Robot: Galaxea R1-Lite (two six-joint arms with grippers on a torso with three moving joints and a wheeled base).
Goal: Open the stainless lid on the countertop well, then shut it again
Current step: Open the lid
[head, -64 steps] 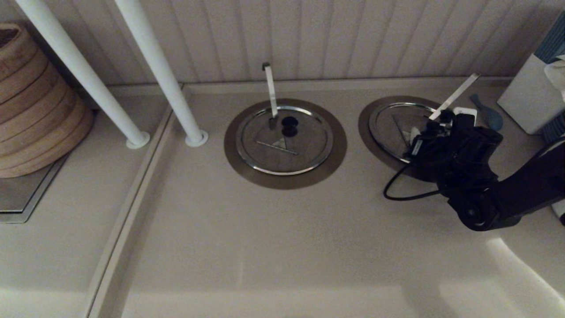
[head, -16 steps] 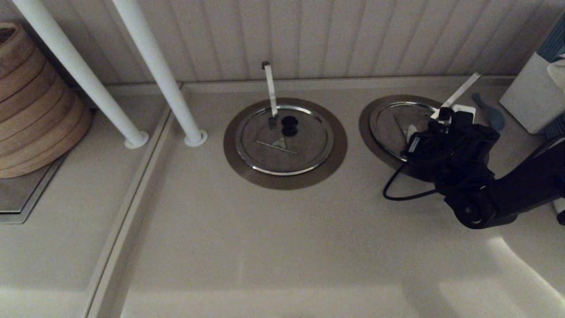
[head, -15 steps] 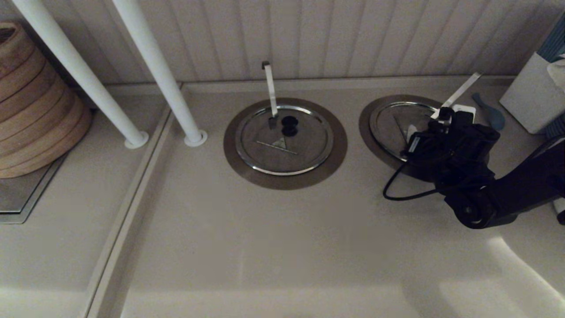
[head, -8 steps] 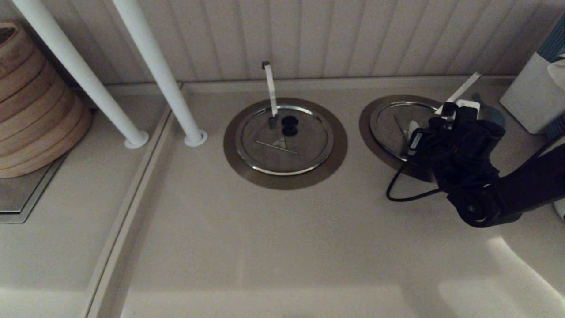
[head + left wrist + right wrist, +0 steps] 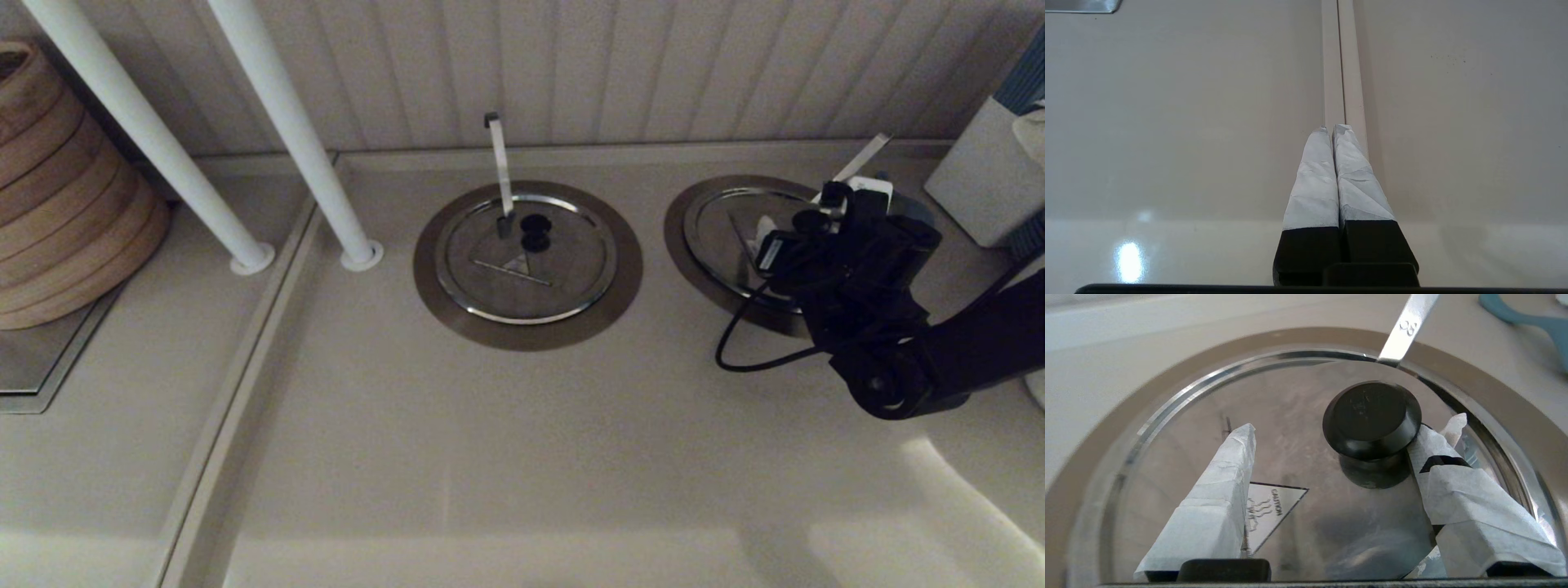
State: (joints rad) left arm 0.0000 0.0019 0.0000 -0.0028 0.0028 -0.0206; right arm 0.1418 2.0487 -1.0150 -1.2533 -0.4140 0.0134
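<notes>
The stainless lid lies in the brownish collar of the countertop well at the right; the well's cavity is hidden under it. A slanted flat utensil handle sticks out at its far rim. My right gripper hovers low over the lid, open. In the right wrist view the black knob stands between the taped fingers of the gripper. One finger touches the knob's side, the other stays well apart over the caution triangle. My left gripper is shut above a counter seam.
A second lid with an upright handle sits in the middle collar. Two white poles and stacked wooden baskets stand at the left. A white box and a blue scoop lie at the far right.
The right arm has shifted slightly toward the back wall, bringing the open fingers farther over the lid. The lid has not moved, and the left gripper is still.
</notes>
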